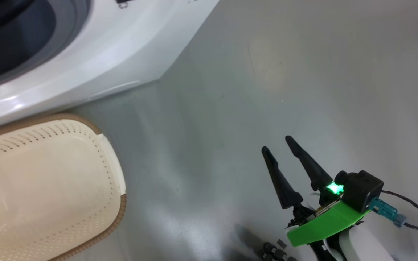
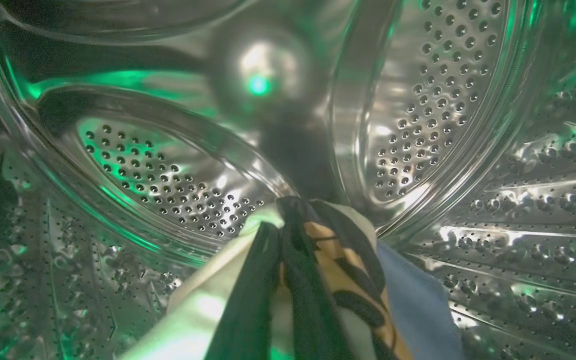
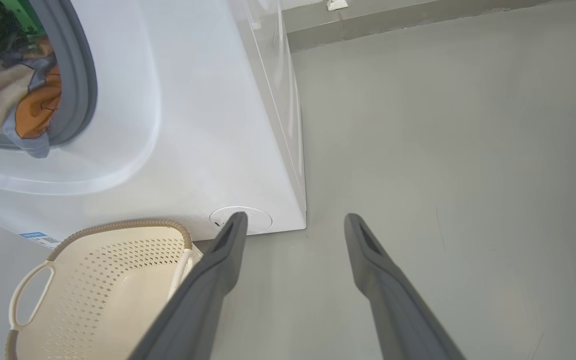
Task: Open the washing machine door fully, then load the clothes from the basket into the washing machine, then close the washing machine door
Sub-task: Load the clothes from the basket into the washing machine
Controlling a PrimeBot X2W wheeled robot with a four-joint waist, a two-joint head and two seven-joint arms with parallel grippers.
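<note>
Three colours show in the clothes (image 2: 353, 280): cream, orange with black marks, and light blue. My left gripper (image 2: 280, 215) is clamped on the bundle at the bottom centre of its wrist view, inside the steel, hole-dotted drum (image 2: 433, 90) of the washing machine (image 1: 103, 47). My right gripper (image 1: 277, 143) hangs spread apart over the floor (image 1: 303, 72), lower right of the head view. The cream basket (image 1: 49, 174) sits lower left, just beside the machine.

Basket (image 1: 123, 206) partly off-frame, lower left.
</note>
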